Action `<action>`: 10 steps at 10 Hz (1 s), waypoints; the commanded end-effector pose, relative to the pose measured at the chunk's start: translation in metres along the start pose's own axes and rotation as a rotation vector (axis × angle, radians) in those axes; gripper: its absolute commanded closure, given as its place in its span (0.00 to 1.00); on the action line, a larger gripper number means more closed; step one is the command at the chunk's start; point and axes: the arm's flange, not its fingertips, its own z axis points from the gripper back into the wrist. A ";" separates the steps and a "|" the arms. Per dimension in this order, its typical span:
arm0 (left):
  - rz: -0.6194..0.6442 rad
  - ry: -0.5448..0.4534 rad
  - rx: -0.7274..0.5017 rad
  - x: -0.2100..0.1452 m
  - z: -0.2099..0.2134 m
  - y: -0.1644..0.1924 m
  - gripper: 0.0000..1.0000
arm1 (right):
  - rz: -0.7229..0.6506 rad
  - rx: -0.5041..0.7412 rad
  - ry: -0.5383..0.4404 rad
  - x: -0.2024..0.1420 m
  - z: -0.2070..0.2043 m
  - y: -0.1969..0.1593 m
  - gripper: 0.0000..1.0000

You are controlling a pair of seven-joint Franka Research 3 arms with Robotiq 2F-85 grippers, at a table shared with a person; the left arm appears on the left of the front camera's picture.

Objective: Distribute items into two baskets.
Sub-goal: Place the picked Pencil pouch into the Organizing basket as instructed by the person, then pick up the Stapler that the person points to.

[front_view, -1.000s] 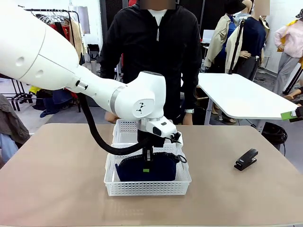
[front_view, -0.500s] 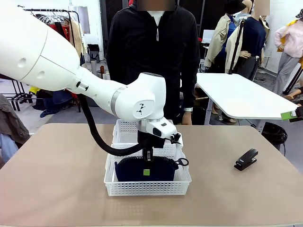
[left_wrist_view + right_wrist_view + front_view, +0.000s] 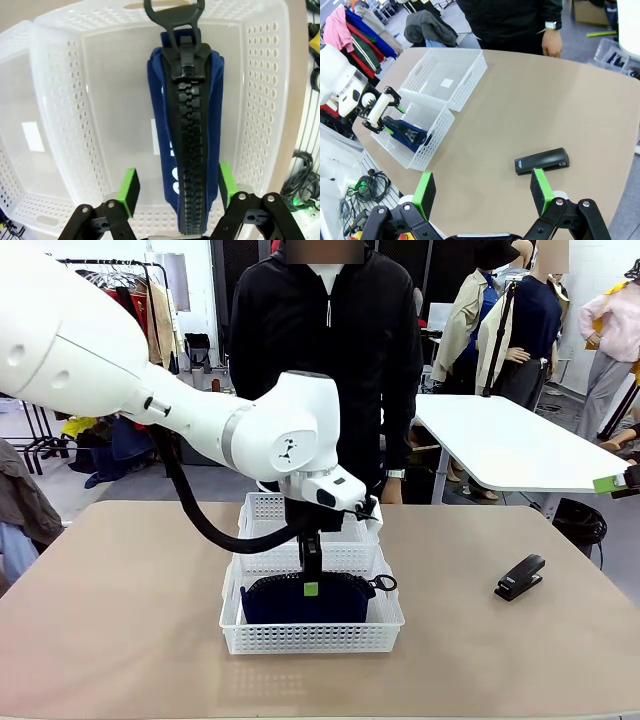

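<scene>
The left hand (image 3: 311, 587) hangs spread astride the navy pouch (image 3: 290, 602), which lies in the near basket (image 3: 310, 638). It should lift straight up, clear of the ring pull (image 3: 387, 583). The far basket (image 3: 262, 510) suits the black stapler (image 3: 521, 576), which lies on the table (image 3: 120, 620) before the spread right hand (image 3: 482, 192). Count: 2 baskets, 1 pouch, 1 stapler.

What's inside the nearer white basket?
The nearer basket holds a navy pouch with a black zipper. The floor beneath the pouch is hidden.
</scene>
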 end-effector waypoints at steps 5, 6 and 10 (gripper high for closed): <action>0.015 -0.017 0.002 -0.004 0.007 -0.001 0.00 | 0.003 0.006 -0.010 0.001 -0.001 0.001 0.00; 0.015 -0.017 0.002 -0.004 0.007 -0.001 0.00 | 0.003 0.006 -0.010 0.001 -0.001 0.001 0.00; 0.015 -0.017 0.002 -0.004 0.007 -0.001 0.00 | 0.003 0.006 -0.010 0.001 -0.001 0.001 0.00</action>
